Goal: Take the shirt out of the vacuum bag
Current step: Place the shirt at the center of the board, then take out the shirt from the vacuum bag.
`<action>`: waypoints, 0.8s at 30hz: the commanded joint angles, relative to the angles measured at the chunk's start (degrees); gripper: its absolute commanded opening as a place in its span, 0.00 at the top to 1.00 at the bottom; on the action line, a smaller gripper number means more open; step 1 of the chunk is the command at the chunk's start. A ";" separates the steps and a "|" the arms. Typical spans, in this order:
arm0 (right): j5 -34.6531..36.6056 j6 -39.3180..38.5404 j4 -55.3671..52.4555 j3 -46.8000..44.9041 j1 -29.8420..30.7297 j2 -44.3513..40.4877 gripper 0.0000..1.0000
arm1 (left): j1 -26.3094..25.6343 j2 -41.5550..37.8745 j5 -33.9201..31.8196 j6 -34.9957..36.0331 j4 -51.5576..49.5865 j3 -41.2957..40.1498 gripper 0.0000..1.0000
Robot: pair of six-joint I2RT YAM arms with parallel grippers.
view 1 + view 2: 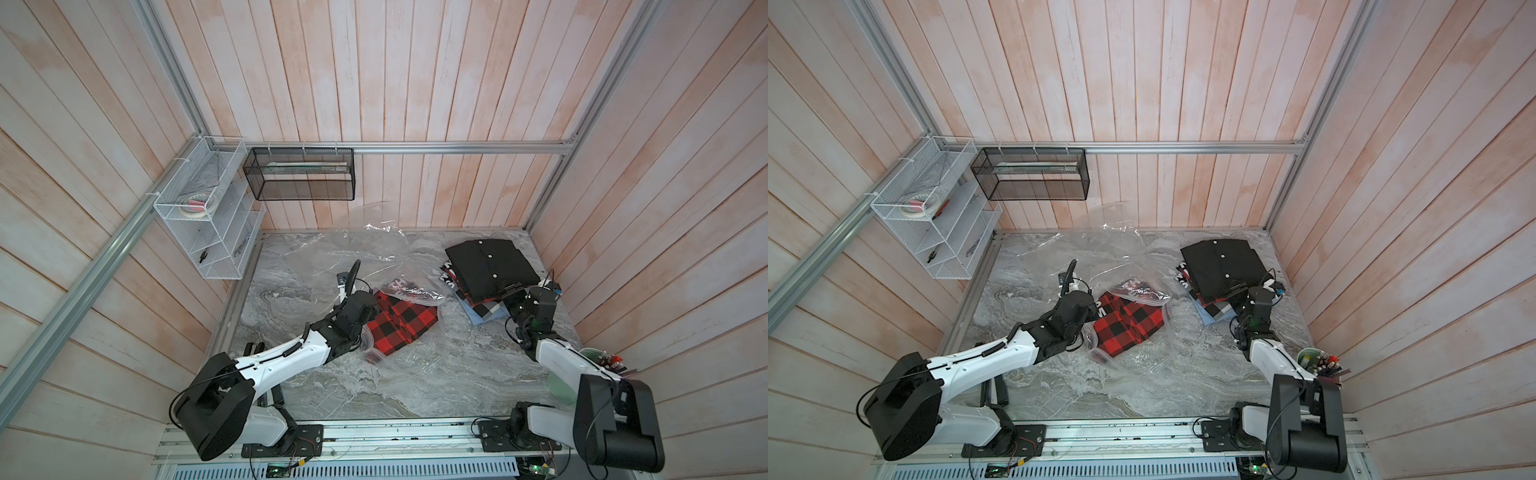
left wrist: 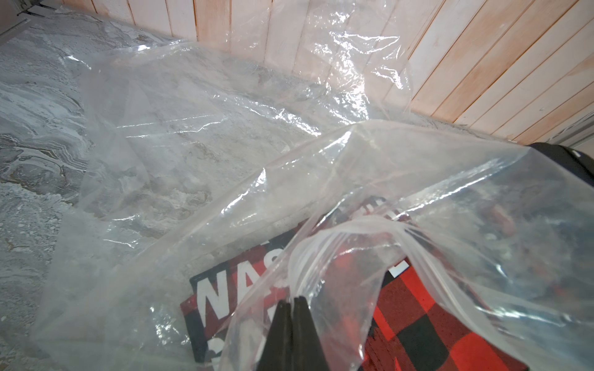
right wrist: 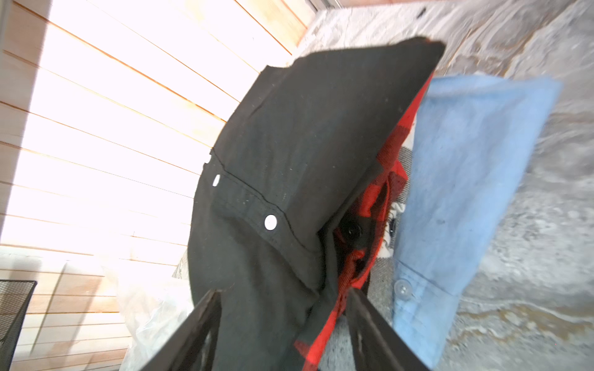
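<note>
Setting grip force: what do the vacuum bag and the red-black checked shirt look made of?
The vacuum bag: thin clear plastic film, glossy; crinkles, glare streaks, tabletop visible through it. The shirt: woven cloth, probably flannel, matte; checked weave, soft folds.

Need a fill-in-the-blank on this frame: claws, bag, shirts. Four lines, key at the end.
1. The left claw is ____ on the edge of the vacuum bag.
2. The shirt at the bag's mouth is checked black and ____.
3. The right claw stands open at the ____ garment topping the pile.
4. The lowest garment showing in that pile is light ____.

Missing words: shut; red; black; blue.
</note>
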 commanded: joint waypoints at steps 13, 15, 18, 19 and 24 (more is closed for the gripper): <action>19.52 3.72 -11.74 -1.96 48.79 -13.38 0.35 | -2.19 -0.56 -2.07 -4.98 -2.07 2.19 1.00; 21.56 4.56 -12.03 -1.64 53.86 -12.90 0.35 | -2.43 -0.63 -2.68 -5.31 -2.58 2.27 1.00; 23.29 5.33 -12.94 -1.13 58.43 -11.89 0.35 | -2.78 -1.14 -3.85 -5.73 -3.10 2.27 1.00; 24.01 5.03 -12.57 -1.20 59.73 -11.45 0.35 | -2.93 -1.34 -4.23 -5.89 -3.31 2.28 1.00; 23.09 6.29 -10.91 -0.63 63.10 -5.24 0.35 | -3.64 -1.77 -6.39 -6.34 -3.99 2.17 1.00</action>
